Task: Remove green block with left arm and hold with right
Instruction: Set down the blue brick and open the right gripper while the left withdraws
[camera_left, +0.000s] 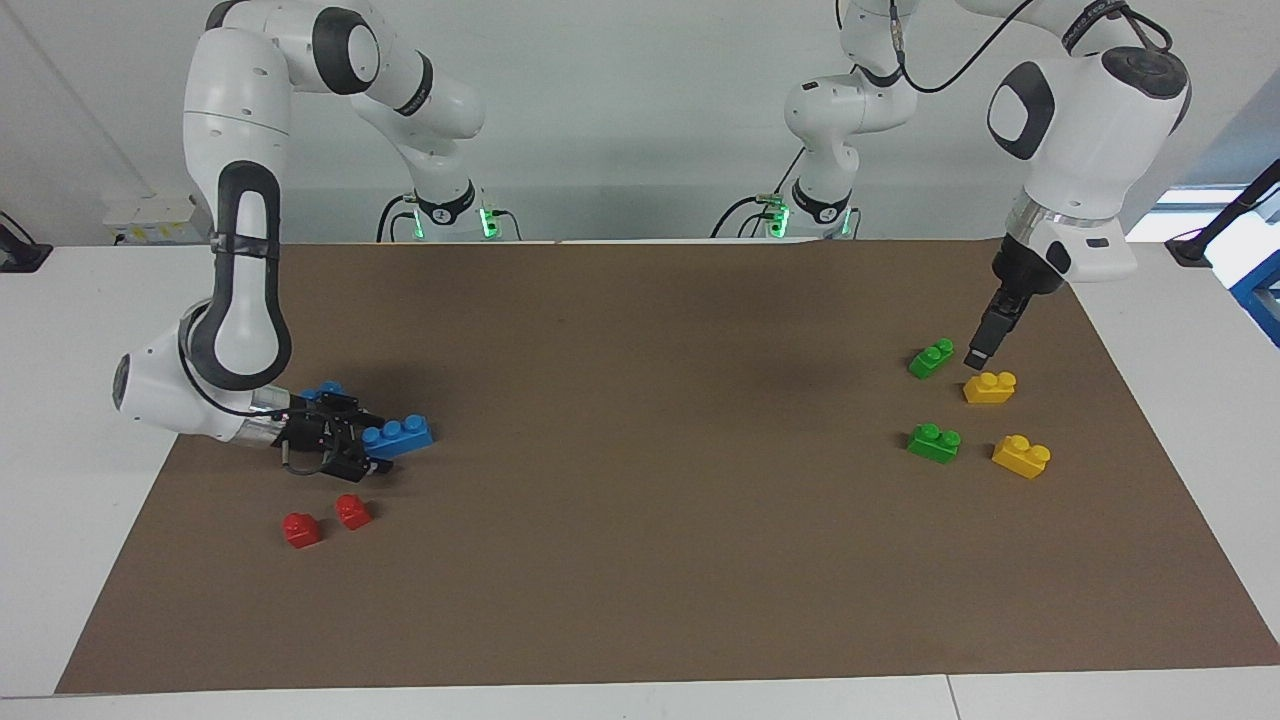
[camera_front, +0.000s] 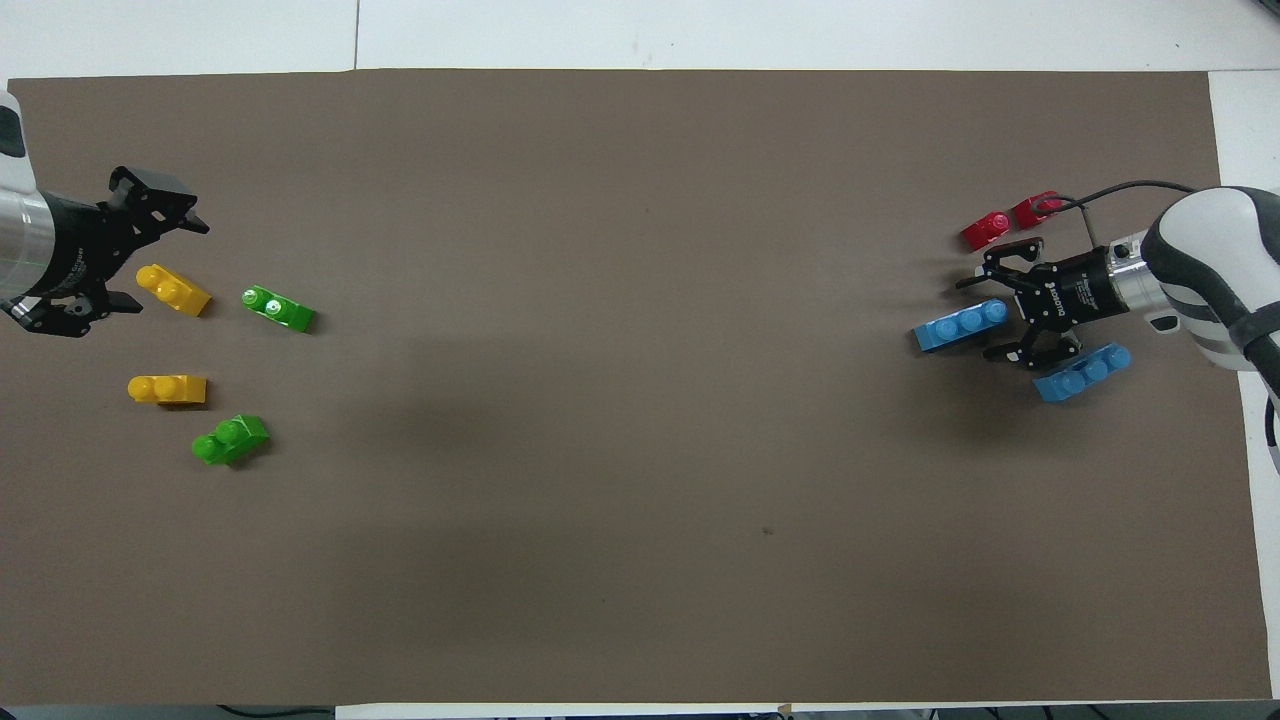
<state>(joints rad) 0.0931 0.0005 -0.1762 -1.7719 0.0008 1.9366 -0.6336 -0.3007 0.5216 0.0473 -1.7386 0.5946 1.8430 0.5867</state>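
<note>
Across the white counter (camera_left: 60, 420) lies a brown mat (camera_left: 640, 500) that carries every brick. At one end the right arm (camera_left: 235, 260) bends low over the mat. At the other end the left arm (camera_left: 1085, 110) stands tall.

The right pincer (camera_front: 977, 320) is released. Its fingers are spread on either side of one end of a blue brick (camera_front: 950, 330) without clamping it, and a second blue brick (camera_front: 1082, 372) lies just beside it. The left pincer (camera_left: 978, 352) is also released and empty. It hangs over the yellow brick (camera_left: 990, 387), beside the slimmer green brick (camera_left: 930, 357).

The green block (camera_left: 934, 442) sits flat on the mat toward the left arm's end of the counter, studs up. It is nearer to the robots than the slimmer green brick and near another yellow brick (camera_left: 1020, 455). Nothing touches it or is joined to it, so the task has not yet begun on it.

The block is probably light, hard moulded plastic. It should be stiff enough for a firm pinch, but its glossy faces could let it slip or twist. The two long flat side walls below the studs look like the best hold, because the rounded studs give a poor seat. It would be easy to nudge during an approach.

Two small red bricks (camera_left: 325, 520) lie near the right pincer, farther from the robots.
</note>
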